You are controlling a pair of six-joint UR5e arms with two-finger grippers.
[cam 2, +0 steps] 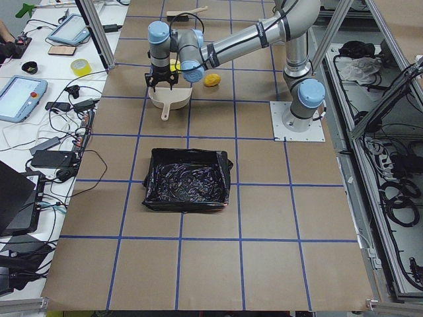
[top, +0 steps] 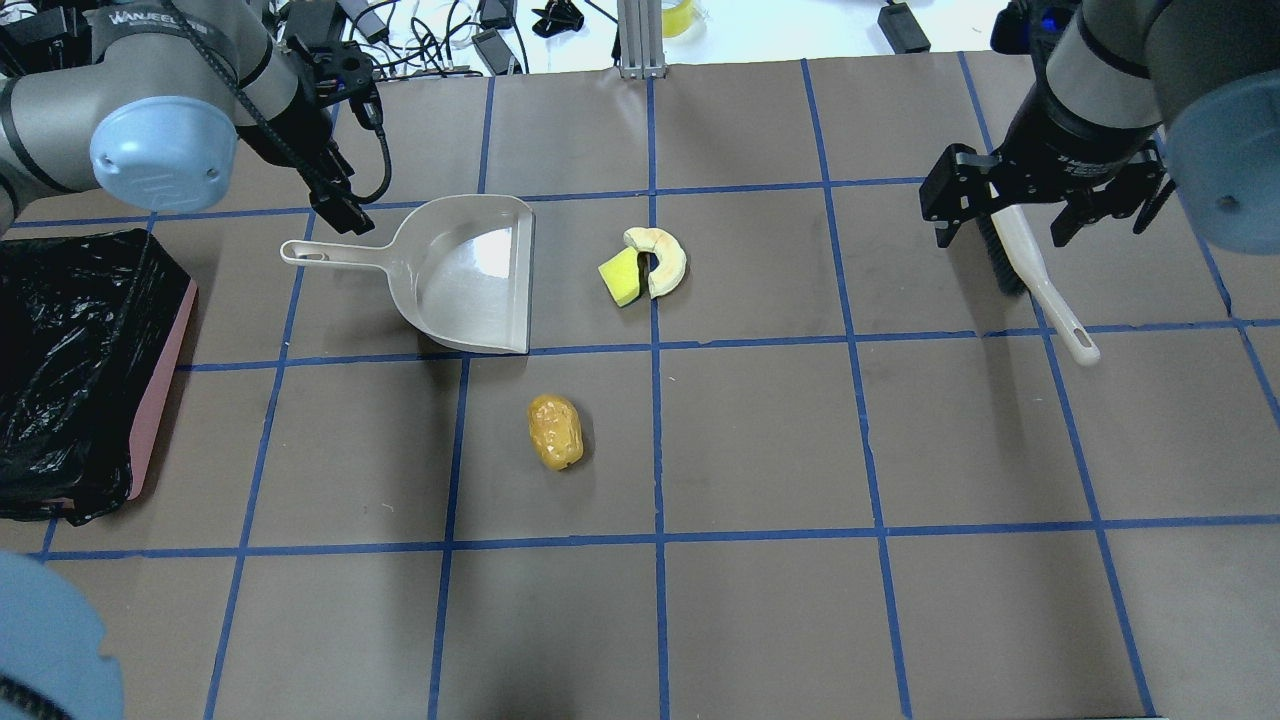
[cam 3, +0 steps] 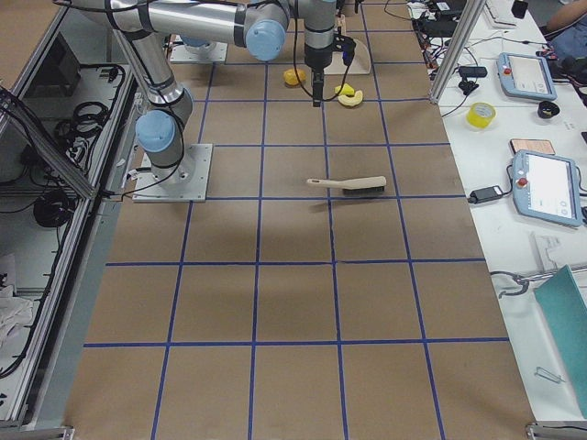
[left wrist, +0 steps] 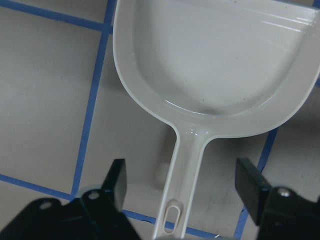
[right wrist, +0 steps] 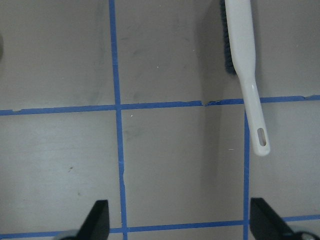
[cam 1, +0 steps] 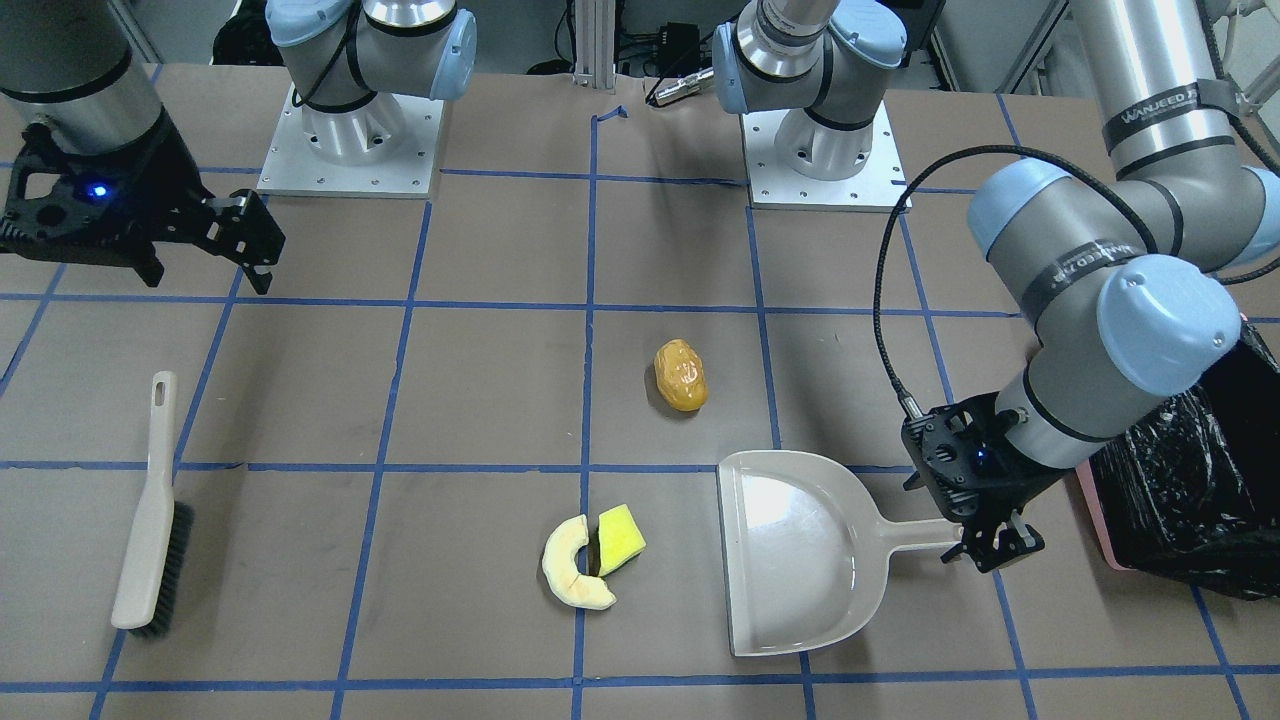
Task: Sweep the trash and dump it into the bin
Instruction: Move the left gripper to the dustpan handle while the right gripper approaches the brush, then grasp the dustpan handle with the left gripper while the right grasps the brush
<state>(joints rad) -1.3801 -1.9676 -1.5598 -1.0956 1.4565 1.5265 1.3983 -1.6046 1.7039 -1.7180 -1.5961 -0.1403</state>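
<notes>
Both grippers stand wide apart and we see nothing held in either.

Our left gripper [left wrist: 184, 184] straddles the dustpan [cam 1: 790, 560] handle [left wrist: 187, 165], its fingers [left wrist: 117, 180] clear of it on both sides. Our right gripper [right wrist: 182, 217] hangs spread over bare table, the brush [right wrist: 242, 60] lying just ahead of it. The melon-like slice [cam 1: 568, 572] and sponge-like wedge [cam 1: 621, 540] touch each other near the dustpan's mouth. The potato-like lump [cam 1: 680, 375] sits apart on the table. The bin [top: 160, 380] stands beyond the handle end.
</notes>
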